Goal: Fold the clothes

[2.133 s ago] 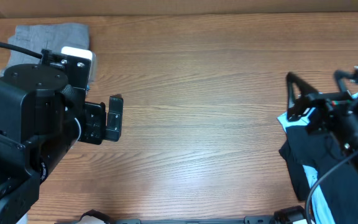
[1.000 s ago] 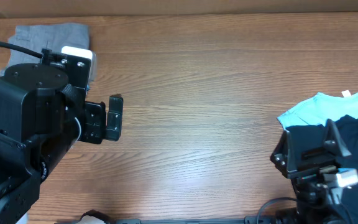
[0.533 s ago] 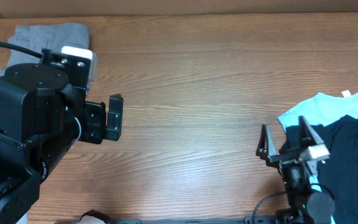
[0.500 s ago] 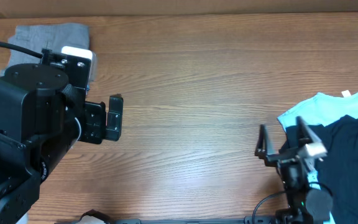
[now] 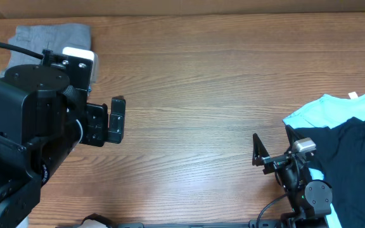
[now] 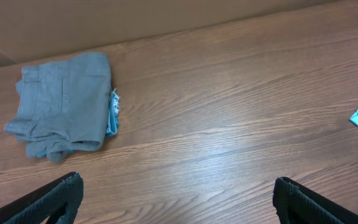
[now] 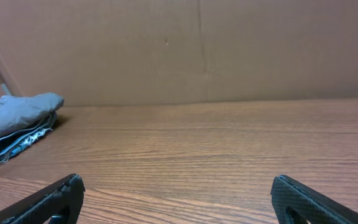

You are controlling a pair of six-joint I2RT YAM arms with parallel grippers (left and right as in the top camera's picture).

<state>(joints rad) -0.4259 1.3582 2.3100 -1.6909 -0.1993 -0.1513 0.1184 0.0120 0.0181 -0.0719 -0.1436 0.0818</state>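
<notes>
Both sets of fingers are standing spread wide, pinching nothing: the left fingers (image 6: 56,196) and the right fingers (image 7: 59,195) are hovering over the bare desk (image 5: 201,76). Just beside the right fingers, a black garment (image 5: 353,158) is lying over a light-blue T-shirt (image 5: 325,109). Far ahead of the left fingers, toward their left side, the grey shorts (image 6: 64,99) are sitting folded on a denim pair (image 6: 112,116).

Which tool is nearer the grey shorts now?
Left. The left tool hangs near the grey shorts in the far-left corner; the right tool is across the table by the black garment.
</notes>
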